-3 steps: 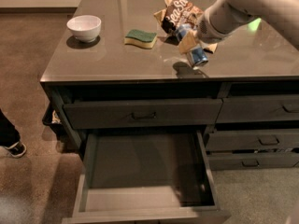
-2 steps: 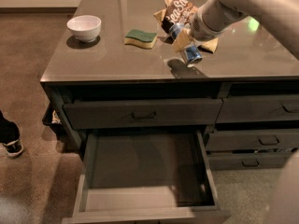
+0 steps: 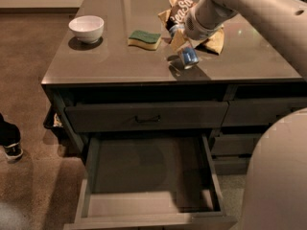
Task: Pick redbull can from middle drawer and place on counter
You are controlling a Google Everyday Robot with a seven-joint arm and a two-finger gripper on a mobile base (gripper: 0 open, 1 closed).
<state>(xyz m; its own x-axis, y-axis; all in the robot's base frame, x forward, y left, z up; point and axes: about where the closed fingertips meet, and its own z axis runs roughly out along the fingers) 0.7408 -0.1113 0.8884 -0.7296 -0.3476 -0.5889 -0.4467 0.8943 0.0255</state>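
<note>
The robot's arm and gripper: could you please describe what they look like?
The arm is a thick, smooth, rounded off-white shell with a few small dark dots, narrowing to a paler wrist collar. The gripper, above the counter at the redbull can, has short tan fingers. No cables show.

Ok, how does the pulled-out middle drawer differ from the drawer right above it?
The middle drawer stands pulled out, its bare floor showing; the upper drawer is shut. The upper drawer's front bears a dark bar handle; the middle drawer's front panel looks plain. Both are dark grey and wide. The pincer is above the counter, opening at the redbull can.
</note>
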